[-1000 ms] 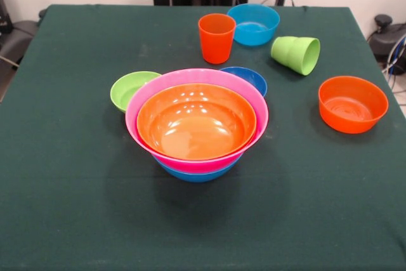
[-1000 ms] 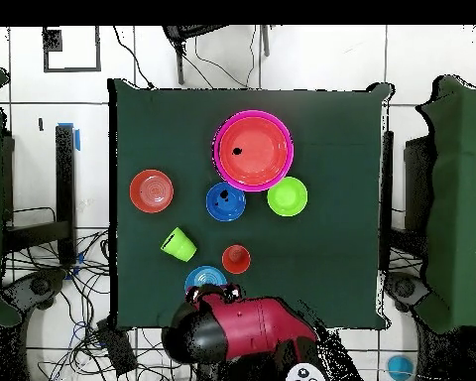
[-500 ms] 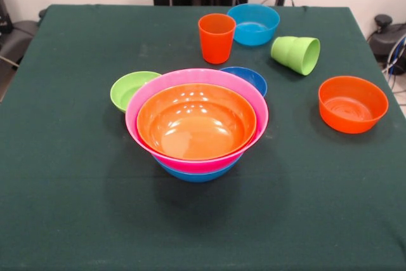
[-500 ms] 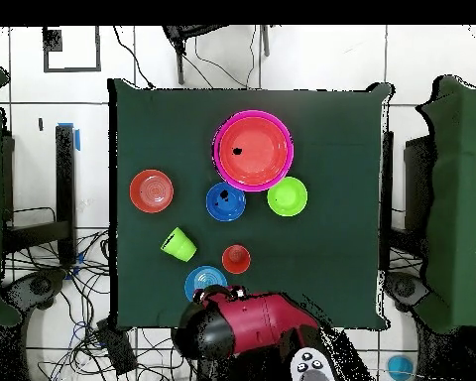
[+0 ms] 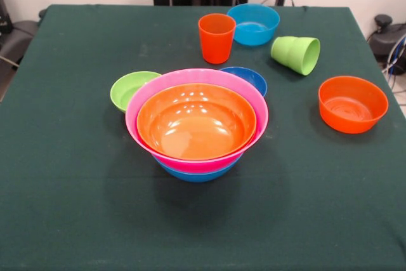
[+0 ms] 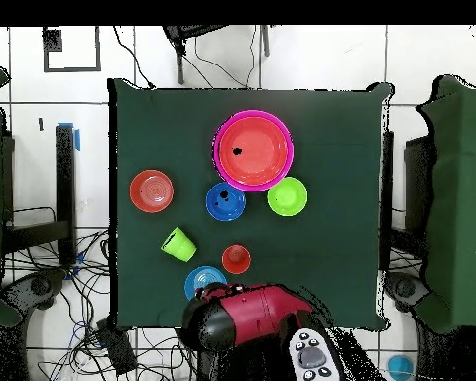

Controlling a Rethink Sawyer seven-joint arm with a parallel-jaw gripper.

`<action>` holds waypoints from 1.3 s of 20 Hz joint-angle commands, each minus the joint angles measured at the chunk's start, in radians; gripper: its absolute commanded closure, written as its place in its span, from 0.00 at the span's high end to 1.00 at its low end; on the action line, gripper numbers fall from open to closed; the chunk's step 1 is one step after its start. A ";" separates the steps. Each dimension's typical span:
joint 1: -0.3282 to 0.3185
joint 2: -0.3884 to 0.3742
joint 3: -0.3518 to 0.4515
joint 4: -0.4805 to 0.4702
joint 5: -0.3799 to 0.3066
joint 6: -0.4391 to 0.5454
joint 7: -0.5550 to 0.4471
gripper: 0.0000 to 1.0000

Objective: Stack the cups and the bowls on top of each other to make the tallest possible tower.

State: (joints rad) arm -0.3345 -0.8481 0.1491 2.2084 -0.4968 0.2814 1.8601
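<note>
The tower [image 5: 196,125] stands near the middle of the surface [image 5: 63,188]; the green cup [image 5: 296,54] lies on its side toward one edge. I cannot tell the state of the pincer.

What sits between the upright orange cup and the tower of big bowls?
The small dark blue bowl sits between the orange cup and the tower, tucked against the tower's far rim. Lifting the cup over it avoids contact.

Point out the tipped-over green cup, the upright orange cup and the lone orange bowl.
lime-green cup [image 5: 295,54], front view: on its side wall, lying tipped.
orange cup [image 5: 216,38], front view: on its outer wall, standing upright.
small orange bowl [image 5: 353,104], front view: on its inside.
</note>
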 commanded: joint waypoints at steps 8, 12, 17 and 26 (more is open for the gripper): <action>0.050 0.155 0.149 -0.149 0.022 0.079 -0.005 1.00; 0.066 0.156 0.168 -0.176 0.047 0.102 0.009 1.00; 0.087 0.170 0.146 -0.231 0.024 0.114 0.007 1.00; 0.067 0.161 0.137 -0.234 0.038 0.127 0.021 1.00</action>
State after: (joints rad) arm -0.2700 -0.7062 0.2188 2.0451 -0.4860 0.3138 1.8601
